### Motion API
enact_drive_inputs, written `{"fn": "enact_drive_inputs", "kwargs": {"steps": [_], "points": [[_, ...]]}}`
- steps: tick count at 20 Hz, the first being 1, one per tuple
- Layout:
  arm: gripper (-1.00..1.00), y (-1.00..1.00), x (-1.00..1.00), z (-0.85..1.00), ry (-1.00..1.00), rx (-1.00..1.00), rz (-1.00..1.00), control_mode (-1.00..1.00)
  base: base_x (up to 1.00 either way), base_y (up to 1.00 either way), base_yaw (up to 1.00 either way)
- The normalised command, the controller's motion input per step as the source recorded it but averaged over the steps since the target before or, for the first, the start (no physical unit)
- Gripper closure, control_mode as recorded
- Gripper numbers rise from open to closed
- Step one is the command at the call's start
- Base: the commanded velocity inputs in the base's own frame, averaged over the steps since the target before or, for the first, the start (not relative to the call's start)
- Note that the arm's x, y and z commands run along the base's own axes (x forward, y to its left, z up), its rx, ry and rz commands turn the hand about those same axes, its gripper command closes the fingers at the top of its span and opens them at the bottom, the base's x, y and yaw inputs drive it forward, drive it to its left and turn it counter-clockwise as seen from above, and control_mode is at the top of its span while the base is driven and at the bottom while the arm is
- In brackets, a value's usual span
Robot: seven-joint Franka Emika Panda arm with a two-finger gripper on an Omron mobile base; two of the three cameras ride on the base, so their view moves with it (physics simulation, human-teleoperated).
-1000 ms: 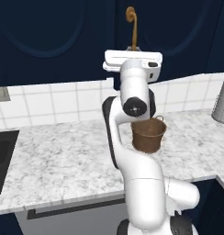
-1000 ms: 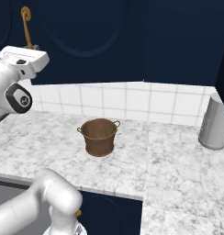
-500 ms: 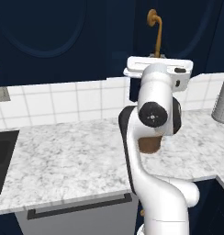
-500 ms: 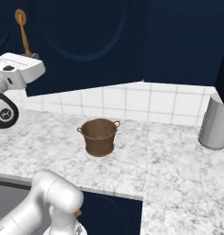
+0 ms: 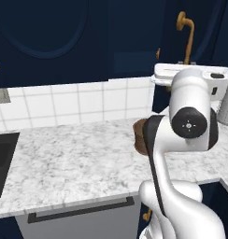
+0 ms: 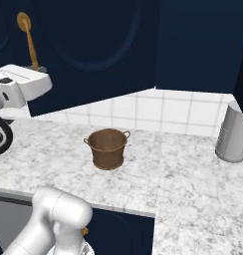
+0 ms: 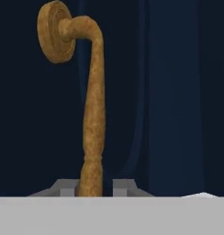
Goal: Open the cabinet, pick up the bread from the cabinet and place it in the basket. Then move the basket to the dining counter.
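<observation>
Fingertips [image 7: 67,187] stand either side of the brass handle's [image 7: 93,133] lower end, set narrow around it; whether they actually pinch it I cannot tell. That placement suits swinging the cabinet [image 6: 93,55] door, which hangs angled out from the wall. Below the handle, the basket [image 6: 108,148] waits on the marbled worktop [image 6: 183,189], with a grey cylinder [image 6: 233,132] well off to its side.
</observation>
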Motion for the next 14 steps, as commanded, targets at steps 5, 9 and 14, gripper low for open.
{"fn": "enact_drive_inputs", "kwargs": {"steps": [5, 9, 14], "points": [[1.00, -0.28, -0.31, 0.00, 0.01, 0.00, 0.00, -1.00, 0.00, 0.00, 0.00], [-1.00, -0.04, -0.15, 0.00, 0.00, 0.00, 0.00, -1.00, 0.00, 0.00, 0.00], [-1.00, 0.17, -0.69, 0.00, 0.00, 0.00, 0.00, -1.00, 0.00, 0.00, 0.00]]}}
